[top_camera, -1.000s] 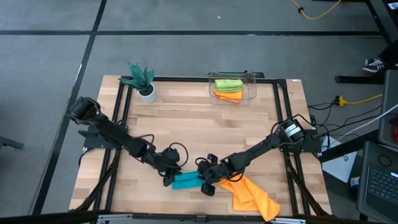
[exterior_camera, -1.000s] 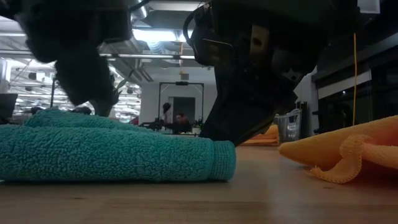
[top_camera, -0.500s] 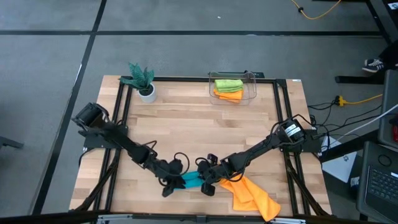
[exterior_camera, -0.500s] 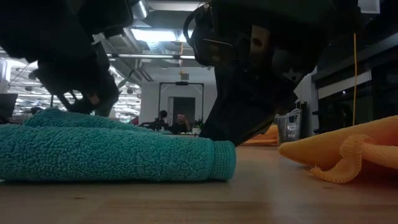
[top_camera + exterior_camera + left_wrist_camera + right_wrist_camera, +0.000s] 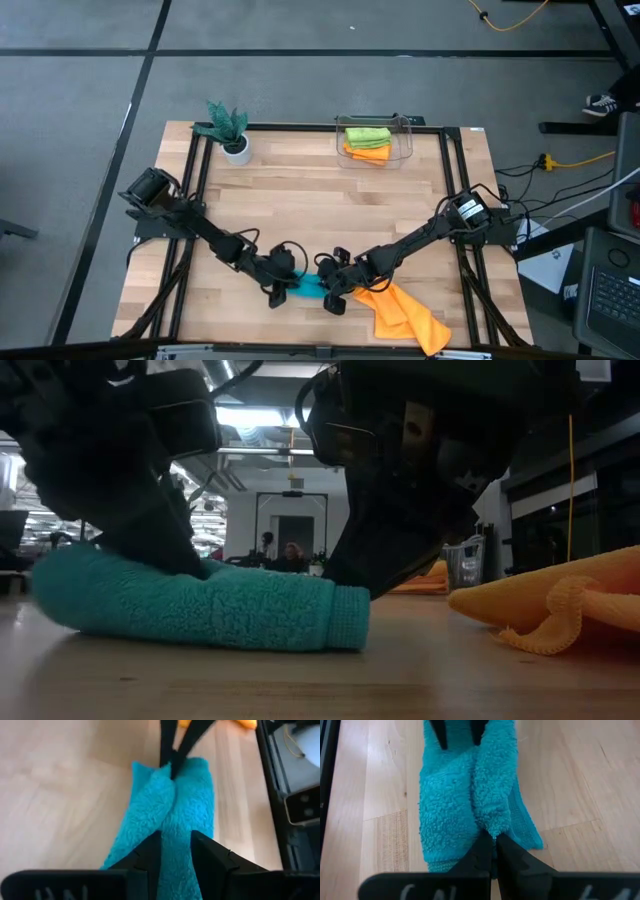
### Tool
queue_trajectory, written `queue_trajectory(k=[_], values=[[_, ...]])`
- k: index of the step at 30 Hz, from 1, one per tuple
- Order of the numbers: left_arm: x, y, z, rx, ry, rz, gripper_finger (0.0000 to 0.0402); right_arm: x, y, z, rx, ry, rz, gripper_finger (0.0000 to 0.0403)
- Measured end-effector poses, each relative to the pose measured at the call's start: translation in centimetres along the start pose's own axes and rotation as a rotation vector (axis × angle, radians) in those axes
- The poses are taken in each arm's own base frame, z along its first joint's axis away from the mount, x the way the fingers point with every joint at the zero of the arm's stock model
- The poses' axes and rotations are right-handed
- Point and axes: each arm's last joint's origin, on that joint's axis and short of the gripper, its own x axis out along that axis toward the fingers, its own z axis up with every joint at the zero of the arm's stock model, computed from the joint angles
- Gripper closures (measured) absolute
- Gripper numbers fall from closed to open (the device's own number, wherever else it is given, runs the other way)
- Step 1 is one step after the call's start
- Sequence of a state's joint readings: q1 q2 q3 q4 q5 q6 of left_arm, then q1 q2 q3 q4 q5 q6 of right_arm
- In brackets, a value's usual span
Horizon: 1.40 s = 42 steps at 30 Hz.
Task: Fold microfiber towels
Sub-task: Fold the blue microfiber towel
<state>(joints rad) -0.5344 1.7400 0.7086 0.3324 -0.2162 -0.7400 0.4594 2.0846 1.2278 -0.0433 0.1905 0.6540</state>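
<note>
1. Step in hand, by judgement: folding the teal towel (image 5: 305,288), which lies bunched into a thick roll at the table's (image 5: 300,200) front edge, between the two arms.
2. Left gripper (image 5: 175,851) part-open, its fingers straddling one end of the teal towel's raised ridge.
3. Right gripper (image 5: 492,851) clamped tight on the opposite end, pinching a fold of pile between its fingers.
4. Loose orange towel (image 5: 405,315) crumpled just beside the teal one, unfolded.
5. Lime green towel (image 5: 366,134) and a second orange towel (image 5: 368,152) already stacked in the clear bin (image 5: 404,140) at the far edge.
6. Next move, as judged: flatten the roll into a neat fold, release without dragging, then carry it to the bin.
</note>
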Motion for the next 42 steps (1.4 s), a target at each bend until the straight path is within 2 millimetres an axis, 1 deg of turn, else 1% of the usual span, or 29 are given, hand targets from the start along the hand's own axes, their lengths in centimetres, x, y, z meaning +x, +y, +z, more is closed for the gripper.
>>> queue_trajectory(k=[4,7,9,13,16,19,22,26,31,35,39,42], values=[[-0.1,-0.2,-0.4,-0.003,0.06,-0.034,0.0303,0.0,0.0,0.0,-0.004,0.0,0.0,0.0394],[-0.2,-0.5,-0.9,0.009,0.091,-0.044,0.0303,0.0,-0.1,0.1,-0.003,-0.002,-0.001,0.0384],[-0.3,-0.7,-1.2,0.016,0.1,-0.046,0.0303,-0.1,-0.2,0.3,0.004,-0.002,0.002,0.0368],[-0.3,-0.7,-1.4,0.021,0.103,-0.042,0.0303,-0.8,-0.6,1.0,0.01,0.003,0.004,0.0323],[-0.3,-0.7,-1.4,0.021,0.106,-0.041,0.0303,-2.1,-0.9,1.9,0.021,-0.011,-0.013,0.0294],[-0.3,-0.7,-1.4,0.022,0.107,-0.041,0.0303,-3.4,-0.9,2.4,0.015,-0.037,-0.06,0.0279],[-0.3,-0.8,-1.4,0.021,0.101,-0.043,0.0303,-4.0,-0.8,2.7,-0.003,-0.052,-0.059,0.0275],[-0.3,-0.8,-1.3,0.028,0.096,-0.047,0.0303,-4.2,-0.1,3.1,-0.055,-0.126,-0.042,0.0275],[-0.3,-1.7,-0.4,0.121,0.065,-0.077,0.0303,-4.6,1.1,3.2,-0.221,-0.219,-0.057,0.0274],[-0.5,-2.5,0.5,0.173,0.062,-0.095,0.0303,-4.8,2.0,3.4,-0.256,-0.268,0.0,0.0274],[-1.7,-3.0,1.4,0.197,0.102,-0.062,0.0303,-4.8,2.3,3.5,-0.4,-0.238,0.111,0.0274],[-3.3,-3.4,2.3,0.234,0.111,-0.058,0.0303,-4.5,2.6,3.7,-0.402,-0.272,0.152,0.0274]])
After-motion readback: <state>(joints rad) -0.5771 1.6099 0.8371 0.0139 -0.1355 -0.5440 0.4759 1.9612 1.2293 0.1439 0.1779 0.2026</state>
